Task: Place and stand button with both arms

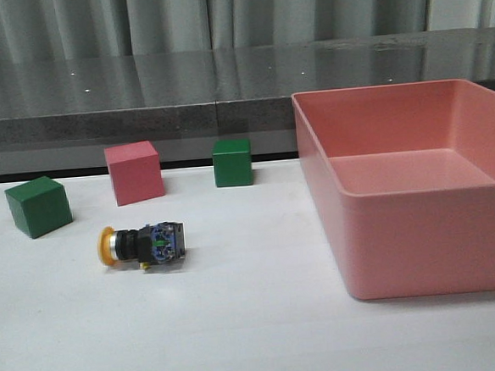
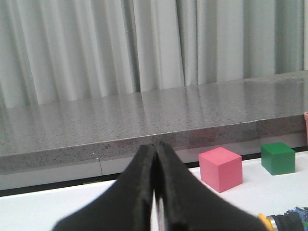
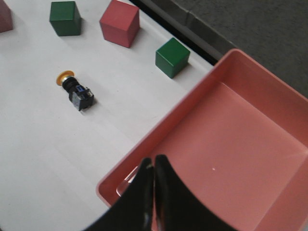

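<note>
- The button [image 1: 143,244] lies on its side on the white surface [image 1: 240,322], yellow cap pointing to the left in the front view, bluish-grey base to the right.
- It sits in the left half of the surface, in front of the pink cube [image 1: 134,172] and well apart from it.
- A green cube [image 1: 38,206] stands off to the left of the button, tilted a little toward the camera's line; a second green cube [image 1: 232,162] stands further back, to the right of the pink one.
- The big pink bin [image 1: 420,224] takes up the right side of the surface, open at the top, nothing visible inside.
- No arm shows in the front view.
- Left claw [image 2: 156,192]: fingers pressed together, tips touching, nothing between them. Its camera looks low across the surface at the pink cube [image 2: 220,169] and a green cube [image 2: 277,158], with the button's yellow cap [image 2: 284,222] just peeking in at the corner.
- Right claw [image 3: 153,192]: fingers closed tight as well, nothing gripped. It hangs high above the near wall of the bin [image 3: 159,139].
- From up there the button [image 3: 75,90] shows on its side, apart from the bin, with three cubes spread beyond it and a further pink block at the picture's edge.
- Behind the surface runs a dark speckled ledge [image 1: 139,91], with a grey curtain [image 1: 218,13] at the back.
</note>
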`<state>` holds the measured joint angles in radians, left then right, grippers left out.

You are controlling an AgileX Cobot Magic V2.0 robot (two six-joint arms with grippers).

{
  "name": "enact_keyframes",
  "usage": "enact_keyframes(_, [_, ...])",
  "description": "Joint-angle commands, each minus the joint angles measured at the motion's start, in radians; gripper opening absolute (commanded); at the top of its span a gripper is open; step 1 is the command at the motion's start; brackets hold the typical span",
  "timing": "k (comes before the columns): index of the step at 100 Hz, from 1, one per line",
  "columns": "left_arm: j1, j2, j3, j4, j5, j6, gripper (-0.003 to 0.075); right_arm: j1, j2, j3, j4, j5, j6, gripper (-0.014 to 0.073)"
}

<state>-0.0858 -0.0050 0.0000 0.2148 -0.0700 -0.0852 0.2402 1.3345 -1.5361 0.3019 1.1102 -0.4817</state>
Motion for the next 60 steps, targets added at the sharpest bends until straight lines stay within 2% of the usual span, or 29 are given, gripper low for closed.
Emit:
enact_keyframes(1, [0.003, -0.03, 0.044, -0.003, -0.074, -0.009, -0.0019, -0.035, -0.121, 0.081, -0.005, -0.102, 0.03, -0.0018])
enact_keyframes(29, [0.003, -0.03, 0.044, -0.003, -0.074, -0.009, -0.0019, -0.054, -0.472, 0.525, -0.135, -0.414, 0.185, -0.0018])
enact_keyframes(43, [0.003, -0.03, 0.044, -0.008, -0.074, -0.009, -0.0019, -0.054, -0.626, 0.734, -0.146, -0.565, 0.239, -0.0028])
enact_keyframes(50, [0.003, -0.03, 0.044, -0.054, -0.085, -0.009, -0.0019, -0.054, -0.689, 0.822, -0.146, -0.618, 0.242, -0.0067])
enact_keyframes(60, [0.003, -0.03, 0.044, -0.215, -0.115, -0.009, -0.0019, -0.054, -0.754, 0.926, -0.146, -0.669, 0.242, -0.0064])
